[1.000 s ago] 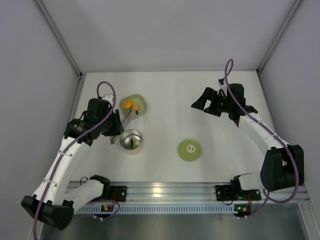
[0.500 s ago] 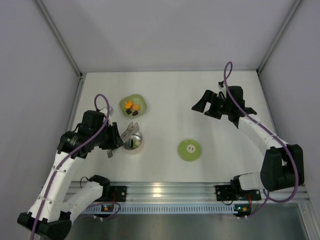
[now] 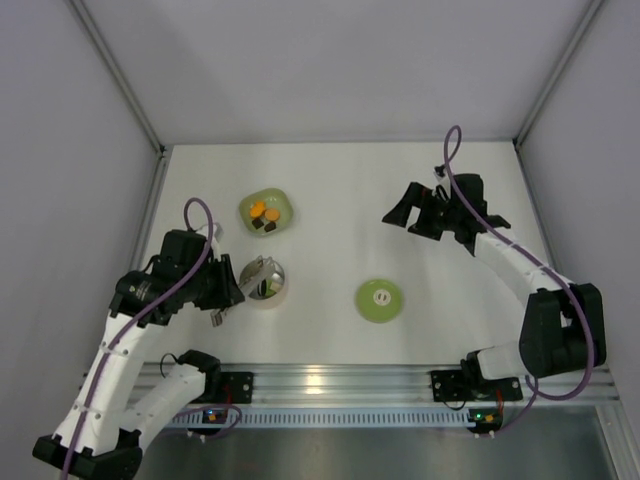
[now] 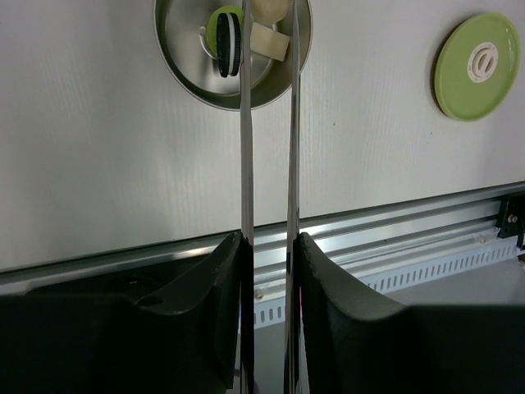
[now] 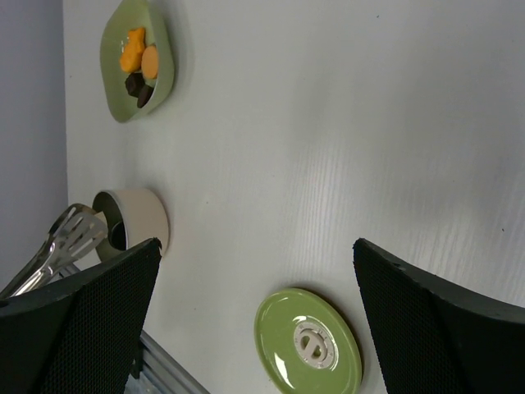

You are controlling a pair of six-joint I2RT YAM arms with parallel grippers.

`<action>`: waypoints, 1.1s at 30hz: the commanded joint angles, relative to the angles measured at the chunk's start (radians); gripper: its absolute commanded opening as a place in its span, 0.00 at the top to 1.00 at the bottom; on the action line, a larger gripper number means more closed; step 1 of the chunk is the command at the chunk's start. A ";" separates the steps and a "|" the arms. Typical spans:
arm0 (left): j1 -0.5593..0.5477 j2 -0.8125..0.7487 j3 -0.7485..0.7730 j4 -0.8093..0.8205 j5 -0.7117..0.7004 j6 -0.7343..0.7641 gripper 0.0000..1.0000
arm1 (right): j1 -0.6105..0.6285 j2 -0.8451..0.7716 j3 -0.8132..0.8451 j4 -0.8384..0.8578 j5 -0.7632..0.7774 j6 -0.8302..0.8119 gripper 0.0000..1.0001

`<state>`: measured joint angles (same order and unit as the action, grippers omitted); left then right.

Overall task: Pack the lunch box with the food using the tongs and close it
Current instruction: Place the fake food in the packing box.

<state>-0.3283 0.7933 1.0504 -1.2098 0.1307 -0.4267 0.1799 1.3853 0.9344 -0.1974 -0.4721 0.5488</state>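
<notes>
My left gripper is shut on the handle end of the silvery tongs. Their tips reach over the open steel lunch box. A yellow-green and black food piece stands inside it. I cannot tell whether the tips hold anything. More food, orange and dark, lies in the pale green dish. The green lid lies flat, right of the box. My right gripper hovers open and empty, far right.
The metal rail runs along the table's near edge, just behind my left gripper. Grey walls close in the table on the left, back and right. The lunch box and tong tips also show in the right wrist view.
My left arm has drawn back from the green dish toward the near edge, bringing the tong tips over the lunch box. The right arm has barely moved.
</notes>
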 commanded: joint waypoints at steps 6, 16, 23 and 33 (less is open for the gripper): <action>0.003 -0.014 0.002 -0.014 -0.002 -0.021 0.69 | -0.010 0.015 -0.016 0.076 -0.007 -0.018 0.01; 0.002 -0.011 0.010 -0.007 0.001 -0.024 0.61 | -0.010 0.023 -0.016 0.078 -0.007 -0.023 0.01; 0.002 0.006 0.037 -0.005 -0.002 -0.026 0.60 | -0.010 0.023 -0.019 0.084 -0.010 -0.026 0.01; 0.003 0.046 0.095 0.033 -0.051 -0.038 0.59 | -0.010 0.024 0.000 0.081 -0.014 -0.032 0.00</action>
<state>-0.3283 0.8268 1.0798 -1.2221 0.1135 -0.4473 0.1799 1.4025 0.9161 -0.1871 -0.4732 0.5407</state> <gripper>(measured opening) 0.409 0.993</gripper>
